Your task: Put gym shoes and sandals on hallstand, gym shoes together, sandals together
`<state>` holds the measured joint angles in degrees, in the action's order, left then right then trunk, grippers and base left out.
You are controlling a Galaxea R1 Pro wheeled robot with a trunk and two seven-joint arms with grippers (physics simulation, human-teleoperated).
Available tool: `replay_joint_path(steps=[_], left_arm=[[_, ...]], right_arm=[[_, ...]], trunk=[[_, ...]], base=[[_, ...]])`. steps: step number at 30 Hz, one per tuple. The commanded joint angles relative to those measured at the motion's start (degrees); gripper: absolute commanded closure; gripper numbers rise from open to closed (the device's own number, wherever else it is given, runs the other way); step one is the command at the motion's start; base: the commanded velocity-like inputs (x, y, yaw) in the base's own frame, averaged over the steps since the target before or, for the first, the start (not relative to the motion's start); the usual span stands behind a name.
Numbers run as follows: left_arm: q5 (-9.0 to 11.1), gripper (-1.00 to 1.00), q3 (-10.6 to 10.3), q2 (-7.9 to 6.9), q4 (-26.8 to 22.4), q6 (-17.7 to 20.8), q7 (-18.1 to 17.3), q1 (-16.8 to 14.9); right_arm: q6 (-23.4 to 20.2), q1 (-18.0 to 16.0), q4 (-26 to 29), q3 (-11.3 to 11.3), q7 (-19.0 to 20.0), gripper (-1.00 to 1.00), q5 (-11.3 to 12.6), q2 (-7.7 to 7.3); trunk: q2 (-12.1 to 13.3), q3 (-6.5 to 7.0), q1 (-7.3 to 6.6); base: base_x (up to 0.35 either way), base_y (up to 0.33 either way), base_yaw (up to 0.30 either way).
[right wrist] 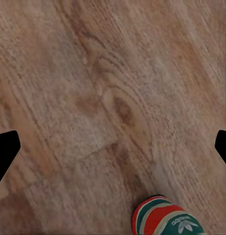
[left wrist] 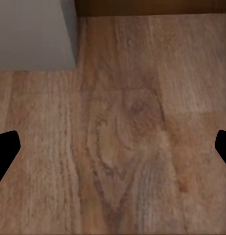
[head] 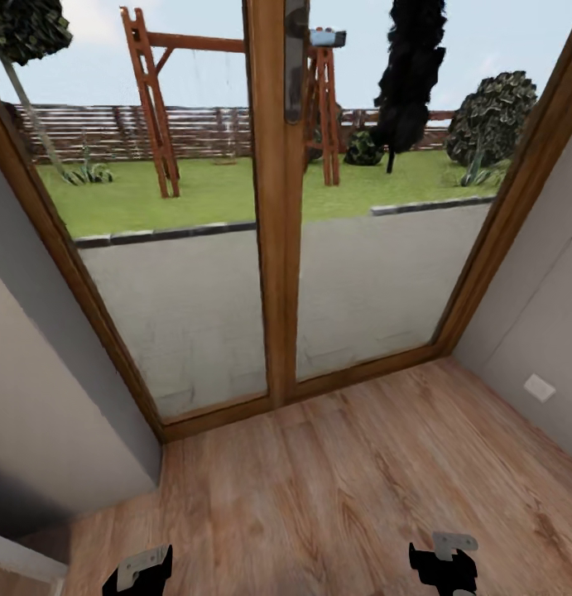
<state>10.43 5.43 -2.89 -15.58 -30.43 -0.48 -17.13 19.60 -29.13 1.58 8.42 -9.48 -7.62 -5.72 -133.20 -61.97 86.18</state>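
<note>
The heel of one gym shoe (right wrist: 164,219), banded red-orange, white and green, pokes into the edge of the right wrist view on the wood-plank corridor floor (right wrist: 93,98). My right gripper (right wrist: 113,147) hangs open above bare floor beside that heel, its dark fingertips (right wrist: 5,149) wide apart. My left gripper (left wrist: 113,152) is open too, over bare planks (left wrist: 122,147), with nothing between its fingers. In the head view both grippers sit at the bottom edge, the left (head: 138,571) and the right (head: 444,564). The sandals and the hallstand are out of view.
A tall glass door with a wooden frame (head: 273,248) stands straight ahead, with a paved terrace and garden behind it. Grey walls close in on the left (head: 45,397) and right (head: 534,331). A grey wall corner (left wrist: 34,34) is near the left gripper.
</note>
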Motion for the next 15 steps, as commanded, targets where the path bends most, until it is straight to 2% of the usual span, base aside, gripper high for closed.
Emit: replay_joint_path(steps=[1,8,15], left_arm=[[0.20,-1.00,0.02,0.01,0.02,-0.18,-0.05,0.03],[0.20,-1.00,0.02,-0.01,-0.06,-0.21,-0.05,0.07],[0.20,-1.00,0.02,-0.01,-0.11,-0.18,-0.05,0.07]], right_arm=[[0.17,-0.05,-0.09,0.45,-0.18,-1.00,-0.61,0.01],[0.17,-0.05,-0.09,0.45,-0.18,-1.00,-0.58,0.01],[0.17,-0.05,-0.07,0.45,-0.18,-1.00,-0.56,0.01]], trunk=[[-0.02,-0.04,0.00],[-0.02,-0.04,0.00],[-0.02,-0.04,0.00]], base=[[0.053,0.014,-0.178],[0.020,0.004,-0.052],[0.224,0.105,-0.003]])
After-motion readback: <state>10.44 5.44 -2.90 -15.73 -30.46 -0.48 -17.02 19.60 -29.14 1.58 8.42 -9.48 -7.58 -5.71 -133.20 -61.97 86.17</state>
